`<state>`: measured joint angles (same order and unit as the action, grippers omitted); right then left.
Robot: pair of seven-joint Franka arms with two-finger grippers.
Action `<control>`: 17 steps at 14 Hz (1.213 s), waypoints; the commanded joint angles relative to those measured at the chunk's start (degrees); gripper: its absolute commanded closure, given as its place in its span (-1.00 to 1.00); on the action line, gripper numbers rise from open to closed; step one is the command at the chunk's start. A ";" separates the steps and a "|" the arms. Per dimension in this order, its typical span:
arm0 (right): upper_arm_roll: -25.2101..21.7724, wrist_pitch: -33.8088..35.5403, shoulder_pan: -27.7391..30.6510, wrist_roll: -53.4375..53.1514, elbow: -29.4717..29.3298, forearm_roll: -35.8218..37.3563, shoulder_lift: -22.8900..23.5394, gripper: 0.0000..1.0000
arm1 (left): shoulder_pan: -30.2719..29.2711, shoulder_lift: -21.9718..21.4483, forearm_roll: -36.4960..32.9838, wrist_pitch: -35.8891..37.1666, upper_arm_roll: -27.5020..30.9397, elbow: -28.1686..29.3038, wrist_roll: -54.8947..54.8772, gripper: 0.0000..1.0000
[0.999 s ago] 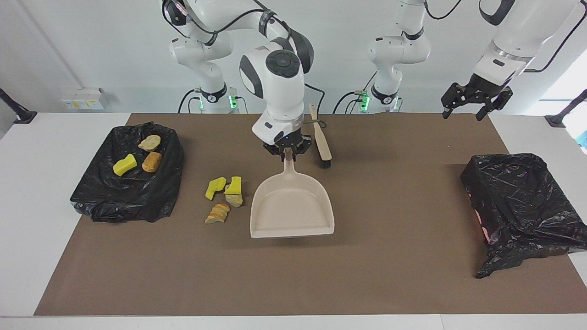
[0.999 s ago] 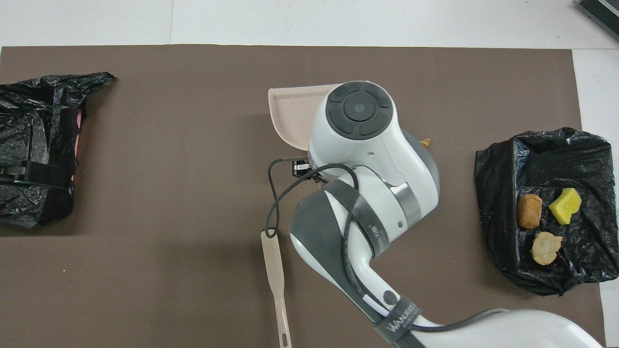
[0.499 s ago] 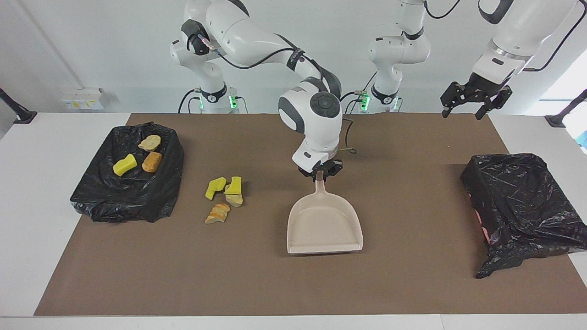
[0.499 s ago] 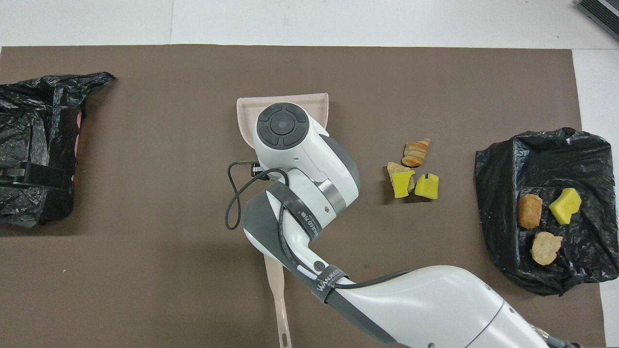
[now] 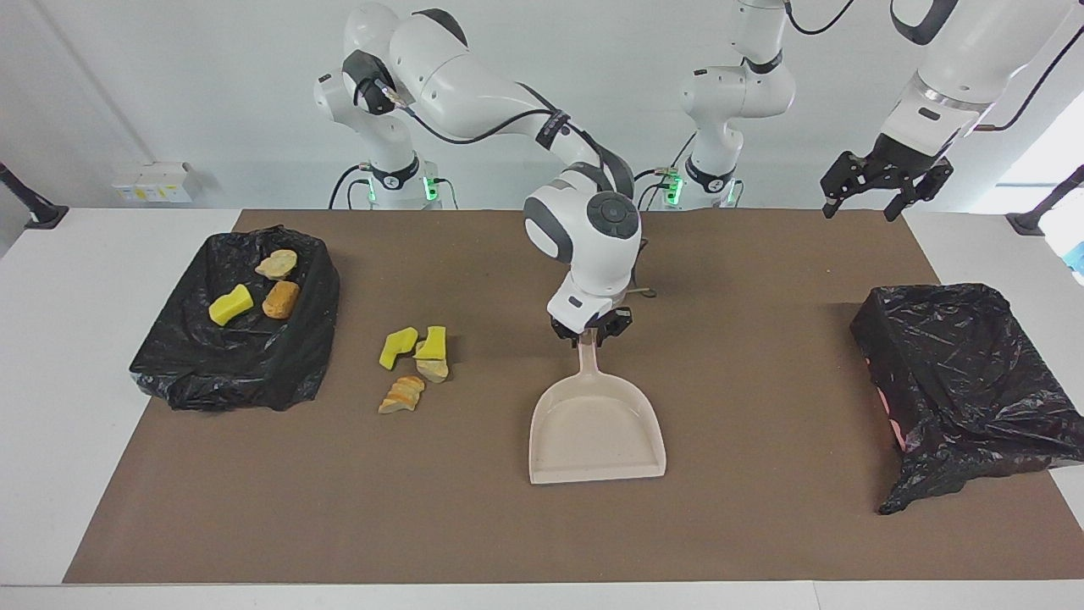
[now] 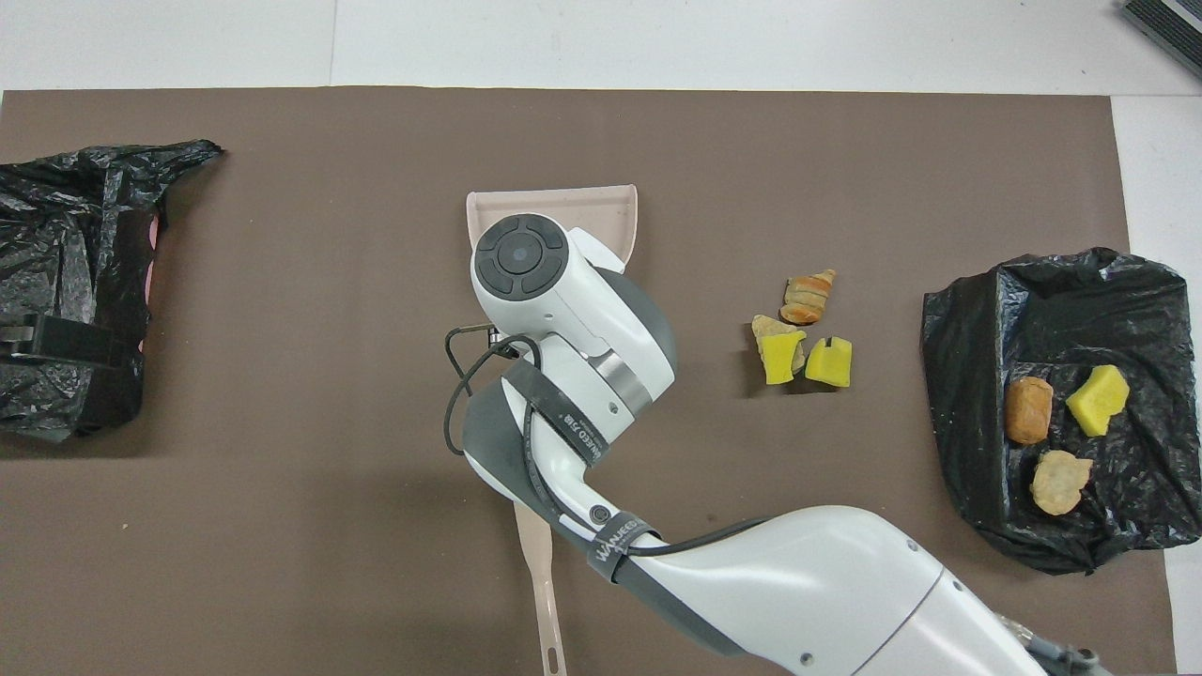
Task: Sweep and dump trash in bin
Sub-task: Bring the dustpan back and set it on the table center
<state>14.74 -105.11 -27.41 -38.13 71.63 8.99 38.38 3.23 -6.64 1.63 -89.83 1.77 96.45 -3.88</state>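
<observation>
White walls rise over a white worktop [image 5: 51,356] covered by a brown mat [image 5: 762,381], and we see the two arms rooted at its edge. Our right tool [image 5: 590,332] sits at the upper end of the handle of a beige dustpan [image 5: 597,432], which lies flat on the mat at mid-worktop with its mouth pointing away from the robots; we cannot tell whether its fingers grip the handle or stand apart from it. Our left tool [image 5: 885,182] hangs high in the air with its fingers spread and nothing between them, over the mat's edge at the left arm's end, where that arm waits. The trash lies in two groups. Four scraps [image 5: 413,366] sit on the mat between the dustpan and the black-lined bin [image 5: 233,364] at the right arm's end: two yellow wedges, with two tan lumps touching or just beside them, farther from the robots. Three more scraps [image 5: 254,288], one yellow and two tan, rest inside that bin. Another black-lined bin [image 5: 965,390] stands at the left arm's end. In the overhead view a beige brush handle [image 6: 540,573] shows, lying nearer to the robots than the dustpan.
</observation>
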 commanded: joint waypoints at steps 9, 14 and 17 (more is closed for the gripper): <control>0.73 6.42 -0.08 7.74 18.95 -8.20 -23.68 -1.00 | 0.10 -1.18 -1.10 -0.25 -0.01 1.20 0.10 -1.00; 0.73 -5.50 -2.64 6.05 39.50 -14.52 -35.10 -1.00 | 0.02 -1.18 -1.10 -0.25 -0.01 1.20 0.10 -1.00; 0.73 -13.08 -6.50 5.17 46.75 -15.32 -35.75 -1.00 | 0.02 -1.18 -1.10 -0.25 -0.01 1.20 0.10 -1.00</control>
<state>15.53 -112.95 -32.07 -31.80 111.67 -4.71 5.15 3.23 -6.64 1.62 -89.83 1.77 96.45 -3.88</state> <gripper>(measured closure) 0.000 0.000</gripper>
